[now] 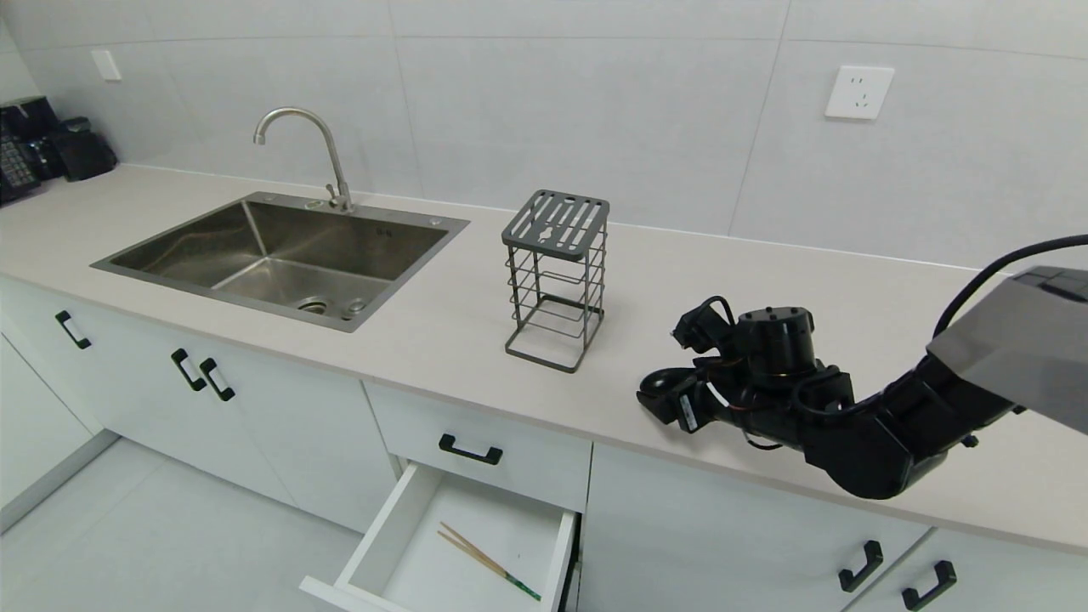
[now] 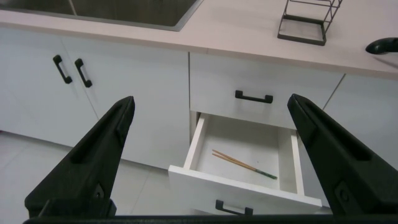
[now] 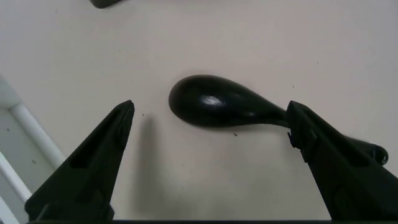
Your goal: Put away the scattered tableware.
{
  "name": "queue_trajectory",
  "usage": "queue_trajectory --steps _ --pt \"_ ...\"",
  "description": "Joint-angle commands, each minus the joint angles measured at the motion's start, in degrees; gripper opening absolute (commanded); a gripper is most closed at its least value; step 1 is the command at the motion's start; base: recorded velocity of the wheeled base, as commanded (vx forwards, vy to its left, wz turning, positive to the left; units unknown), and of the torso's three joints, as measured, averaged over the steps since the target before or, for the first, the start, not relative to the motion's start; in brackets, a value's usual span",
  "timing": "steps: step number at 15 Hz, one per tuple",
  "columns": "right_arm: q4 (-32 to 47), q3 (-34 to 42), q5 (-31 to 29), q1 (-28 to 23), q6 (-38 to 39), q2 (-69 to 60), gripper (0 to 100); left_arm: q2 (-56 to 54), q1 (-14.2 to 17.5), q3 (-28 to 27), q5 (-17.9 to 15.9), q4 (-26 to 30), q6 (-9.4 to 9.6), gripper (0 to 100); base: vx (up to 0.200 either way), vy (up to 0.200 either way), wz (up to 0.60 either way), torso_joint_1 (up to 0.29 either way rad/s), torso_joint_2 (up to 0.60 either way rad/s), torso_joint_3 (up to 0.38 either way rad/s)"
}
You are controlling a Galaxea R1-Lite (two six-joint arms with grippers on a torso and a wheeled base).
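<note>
A black spoon (image 3: 224, 109) lies flat on the pale countertop (image 1: 425, 340), its bowl (image 1: 656, 384) near the counter's front edge. My right gripper (image 3: 210, 107) hangs open just above it, one finger on each side of the bowl, and stands right of the wire rack (image 1: 671, 406). Below the counter a white drawer (image 1: 374, 544) stands pulled out, with a pair of chopsticks (image 1: 487, 561) lying inside. My left gripper (image 2: 211, 102) is open and holds nothing. It hovers out in front of the cabinets, facing the drawer (image 2: 186, 155) and the chopsticks (image 2: 244, 165).
A dark wire rack (image 1: 557, 280) stands mid-counter. A steel sink (image 1: 212, 297) with a curved faucet (image 1: 327, 153) is at the left. Black appliances (image 1: 51, 149) sit in the far left corner. Cabinet doors with black handles (image 1: 204, 374) run below the counter.
</note>
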Motion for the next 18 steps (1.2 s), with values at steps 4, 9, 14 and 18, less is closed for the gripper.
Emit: queue_trajectory --steps 4,9,14,18 --pt "-1.0 -0.2 1.2 -2.0 -0.6 0.9 100 0.1 0.0 0.0 0.0 0.1 -0.02 100 0.000 0.000 0.00 0.000 0.00 0.000" --pt "-1.7 0.3 13.4 -7.4 -6.4 -4.3 100 0.1 0.0 0.0 0.0 0.1 -0.02 100 0.000 0.000 0.00 0.000 0.00 0.000" --pt "17.3 -6.4 21.4 -15.3 -19.8 -8.4 100 0.1 0.0 0.0 0.0 0.0 -0.02 100 0.000 0.000 0.00 0.000 0.00 0.000" --pt "16.8 -9.7 23.3 -17.7 -23.0 -3.9 100 0.1 0.0 0.0 0.0 0.1 -0.02 100 0.000 0.000 0.00 0.000 0.00 0.000"
